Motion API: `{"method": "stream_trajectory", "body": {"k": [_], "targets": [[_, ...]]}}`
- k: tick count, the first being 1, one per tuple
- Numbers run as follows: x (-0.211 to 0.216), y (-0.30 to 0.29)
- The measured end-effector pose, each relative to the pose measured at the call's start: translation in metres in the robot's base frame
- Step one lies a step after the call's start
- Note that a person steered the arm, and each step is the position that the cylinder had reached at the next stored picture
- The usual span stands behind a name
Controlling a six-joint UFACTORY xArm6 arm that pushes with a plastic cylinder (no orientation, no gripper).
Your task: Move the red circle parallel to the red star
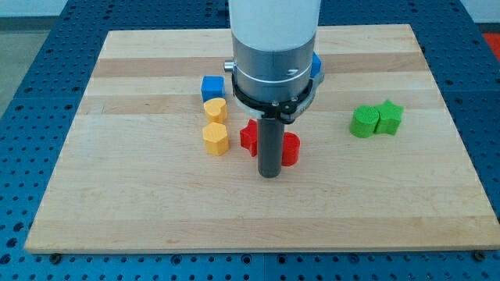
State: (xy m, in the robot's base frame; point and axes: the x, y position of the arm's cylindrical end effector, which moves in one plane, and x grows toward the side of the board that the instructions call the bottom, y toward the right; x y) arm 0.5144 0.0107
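My tip (269, 175) rests on the wooden board, right between two red blocks. The red block on the left (248, 137) looks like the star, partly hidden by the rod. The red block on the right (290, 148) looks like the circle, touching or almost touching the rod's right side. The rod hides the inner sides of both, so their shapes are not sure.
A blue cube (212, 87) stands above two yellow blocks (215, 110) (216, 139) left of the red ones. Another blue block (316, 67) peeks out behind the arm. Two green blocks (363, 122) (389, 117) sit together at the view's right. The board's edges (258, 242) frame all.
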Motion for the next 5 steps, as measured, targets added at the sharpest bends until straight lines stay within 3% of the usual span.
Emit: {"method": "stream_trajectory", "body": {"k": [5], "targets": [[-0.006, 0.018]]}}
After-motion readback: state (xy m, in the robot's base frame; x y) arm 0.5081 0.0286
